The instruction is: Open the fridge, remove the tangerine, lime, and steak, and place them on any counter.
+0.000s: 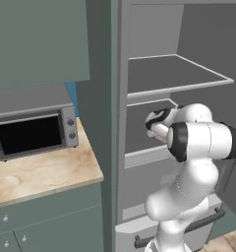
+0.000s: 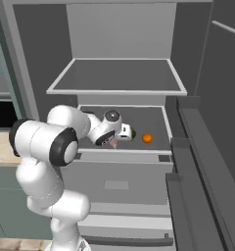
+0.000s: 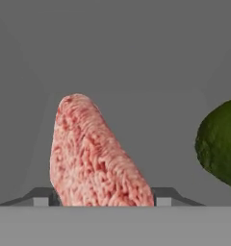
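With the fridge (image 2: 119, 34) standing open, the gripper (image 3: 104, 199) reaches onto the middle shelf (image 2: 153, 122), fingers narrowed against both sides of the steak (image 3: 96, 156), apparently for lifting out; lime (image 3: 222, 144) just right, tangerine (image 2: 147, 138) farther right, both untouched.

The lime (image 3: 221, 146) is cut off at the hand view's edge; the steak's (image 3: 96, 156) lower end seems hidden.

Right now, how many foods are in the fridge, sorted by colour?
Orange: 1, the tangerine
Green: 1, the lime
Pink-red: 1, the steak, between the fingertips of the gripper
Total: 3, all on the same shelf of the open fridge
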Controlling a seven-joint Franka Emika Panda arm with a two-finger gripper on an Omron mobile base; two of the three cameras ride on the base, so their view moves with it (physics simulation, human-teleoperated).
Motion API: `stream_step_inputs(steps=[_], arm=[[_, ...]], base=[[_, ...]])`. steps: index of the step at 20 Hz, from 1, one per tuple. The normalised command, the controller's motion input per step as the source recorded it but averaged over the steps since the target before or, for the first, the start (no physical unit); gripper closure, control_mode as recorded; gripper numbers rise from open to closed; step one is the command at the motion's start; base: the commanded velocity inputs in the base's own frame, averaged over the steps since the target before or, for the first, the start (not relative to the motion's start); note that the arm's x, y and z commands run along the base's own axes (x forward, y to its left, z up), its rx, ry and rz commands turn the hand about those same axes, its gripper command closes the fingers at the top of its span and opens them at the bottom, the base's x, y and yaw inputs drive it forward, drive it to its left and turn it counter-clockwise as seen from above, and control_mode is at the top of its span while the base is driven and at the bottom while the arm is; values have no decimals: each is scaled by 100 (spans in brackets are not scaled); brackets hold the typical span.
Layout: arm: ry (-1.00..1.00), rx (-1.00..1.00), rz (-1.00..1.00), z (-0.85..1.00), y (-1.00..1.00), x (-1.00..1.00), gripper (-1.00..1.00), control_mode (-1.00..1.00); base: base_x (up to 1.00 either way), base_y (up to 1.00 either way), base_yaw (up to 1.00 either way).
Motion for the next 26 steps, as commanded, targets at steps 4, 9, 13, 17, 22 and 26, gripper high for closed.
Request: stream_step_inputs(steps=[4, 9, 13, 17, 22, 26], arm=[[-10, 5, 0, 64, 0, -94, 100, -100], [3, 1, 0, 100, -14, -70, 100, -100], [14, 0, -1, 100, -28, -79, 100, -100], [17, 0, -1, 100, -25, -65, 100, -100], [15, 0, -2, 98, -25, -76, 100, -100], [9, 1, 0, 100, -5, -75, 100, -100]], base=[[0, 0, 0], [0, 0, 0], [0, 0, 0], [0, 0, 0], [0, 0, 0], [0, 0, 0]])
